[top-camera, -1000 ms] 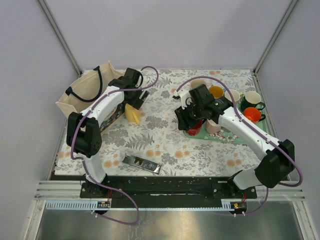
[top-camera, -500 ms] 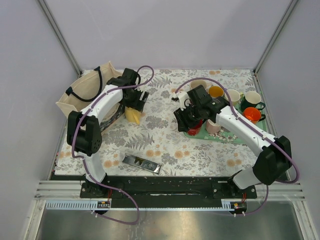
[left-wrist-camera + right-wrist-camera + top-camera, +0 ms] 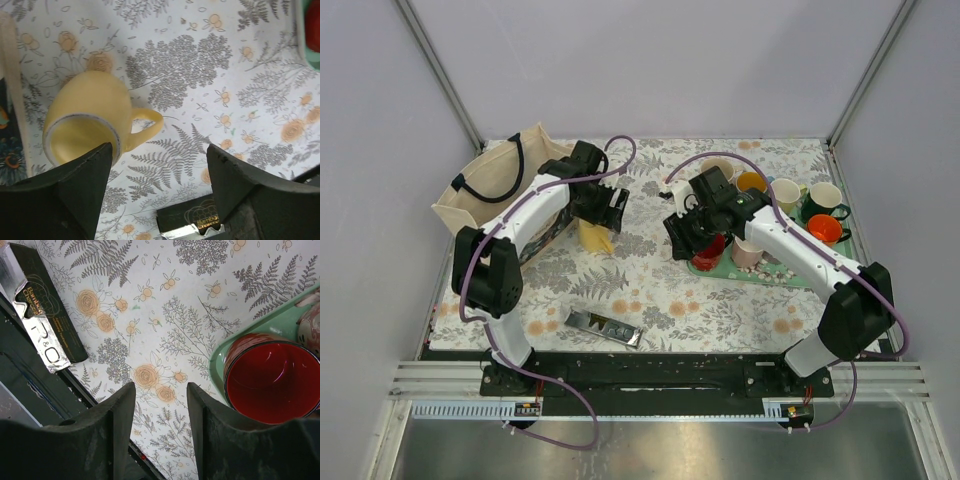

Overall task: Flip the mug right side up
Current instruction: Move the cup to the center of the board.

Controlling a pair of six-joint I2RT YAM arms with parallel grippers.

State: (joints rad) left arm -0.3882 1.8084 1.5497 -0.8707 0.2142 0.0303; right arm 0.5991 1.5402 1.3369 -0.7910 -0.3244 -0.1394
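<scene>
A yellow mug [image 3: 595, 238] lies on its side on the flowered table cloth. In the left wrist view the yellow mug [image 3: 87, 115] shows its open mouth at the lower left and its handle pointing right. My left gripper [image 3: 611, 206] is open and empty just above and to the right of it; its left finger [image 3: 75, 190] overlaps the mug's rim, and I cannot tell if it touches. My right gripper [image 3: 680, 236] is open and empty, hovering left of an upright red mug [image 3: 272, 377] on the green tray [image 3: 220, 359].
The green tray [image 3: 790, 275] at the right carries several upright mugs, among them an orange one [image 3: 825, 230] and a dark green one [image 3: 823, 200]. A cloth tote bag [image 3: 495, 185] stands at the back left. A foil-wrapped dark bar [image 3: 603, 326] lies near the front edge.
My left gripper has moved right and nearer, and the yellow mug has shifted slightly nearer with it. My right gripper has hardly moved.
</scene>
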